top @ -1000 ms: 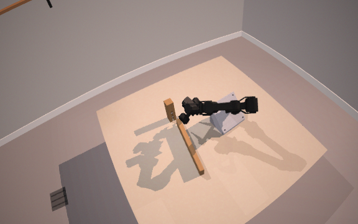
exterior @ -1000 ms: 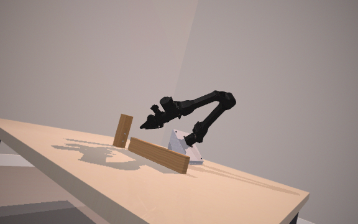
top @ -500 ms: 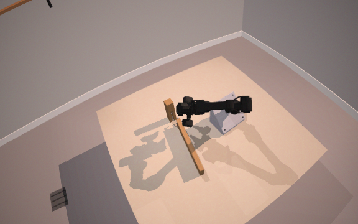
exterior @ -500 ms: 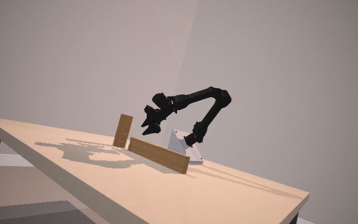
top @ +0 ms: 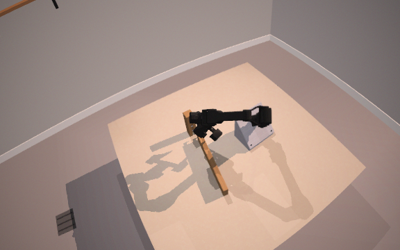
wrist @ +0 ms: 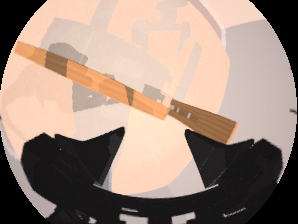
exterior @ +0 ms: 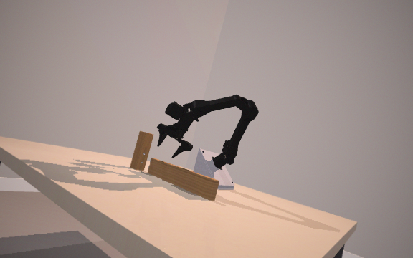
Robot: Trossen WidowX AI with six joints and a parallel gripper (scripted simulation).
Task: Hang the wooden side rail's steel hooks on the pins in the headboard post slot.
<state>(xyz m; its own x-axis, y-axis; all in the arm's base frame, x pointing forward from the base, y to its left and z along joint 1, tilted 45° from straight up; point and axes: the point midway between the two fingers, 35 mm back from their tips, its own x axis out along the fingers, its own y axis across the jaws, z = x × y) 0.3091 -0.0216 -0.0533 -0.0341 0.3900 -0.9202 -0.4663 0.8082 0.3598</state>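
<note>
Nearest the exterior camera, the pale, smooth-topped table [top: 307, 156] [exterior: 120, 215] [wrist: 142, 170] carries the long wooden side rail [top: 214, 167] [exterior: 183, 178] [wrist: 95, 80], a straight, grained plank standing on its narrow edge, one end just beside the post but apart from it. Above the rail, the matte black gripper [top: 207, 133] [exterior: 166, 151] [wrist: 154, 131] hangs with its pointed, wedge-like fingers spread wide around nothing. Farther back stands the upright, block-shaped wooden headboard post [top: 187, 121] [exterior: 142, 150] [wrist: 210, 121], small silvery spots on its face, before a plain grey wall [top: 151, 42] [exterior: 84, 72].
</note>
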